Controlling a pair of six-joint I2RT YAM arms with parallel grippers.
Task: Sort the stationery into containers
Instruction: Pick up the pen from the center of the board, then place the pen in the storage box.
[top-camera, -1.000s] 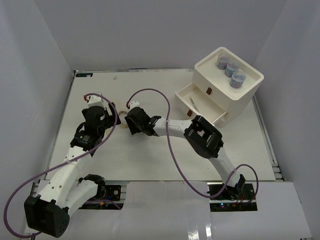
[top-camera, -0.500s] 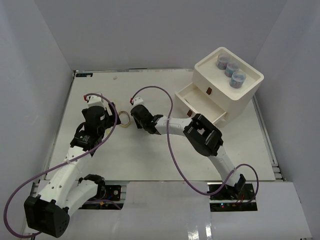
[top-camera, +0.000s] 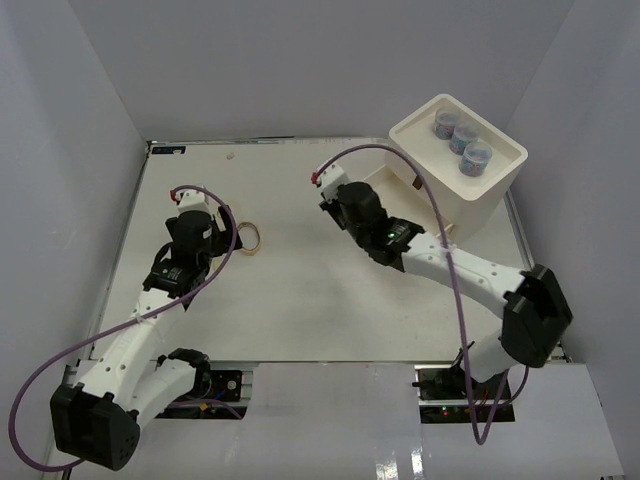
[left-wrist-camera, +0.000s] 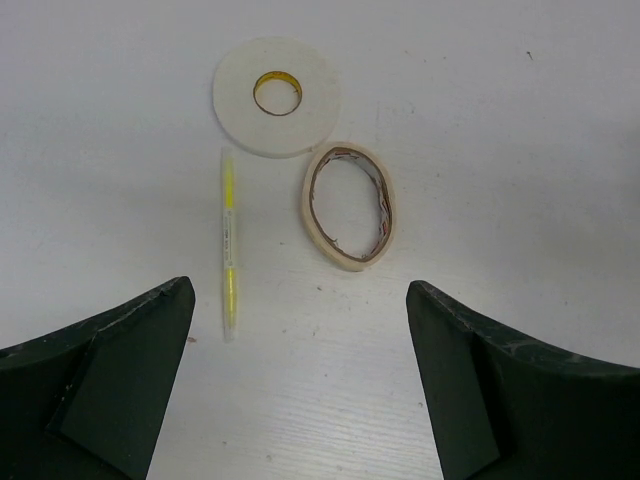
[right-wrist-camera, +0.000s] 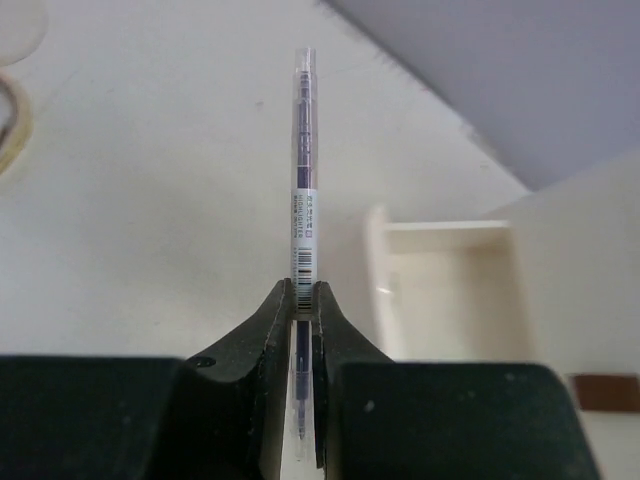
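Note:
My right gripper is shut on a thin dark pen that sticks straight out ahead of the jaws. In the top view this gripper hovers just left of the white box, whose open drawer lies ahead and to the right. Three grey-blue jars stand in the box's tray top. My left gripper is open above the table. Ahead of it lie a yellow pen, a tan tape loop and a flat white tape ring.
A dark red-brown drawer handle shows at the right edge of the right wrist view. Grey walls enclose the table on three sides. The right arm's purple cable arcs over the drawer.
The right gripper shut on the dark pen beside the tape loop, lifted it and swung right toward the open drawer. The left arm has stayed put.

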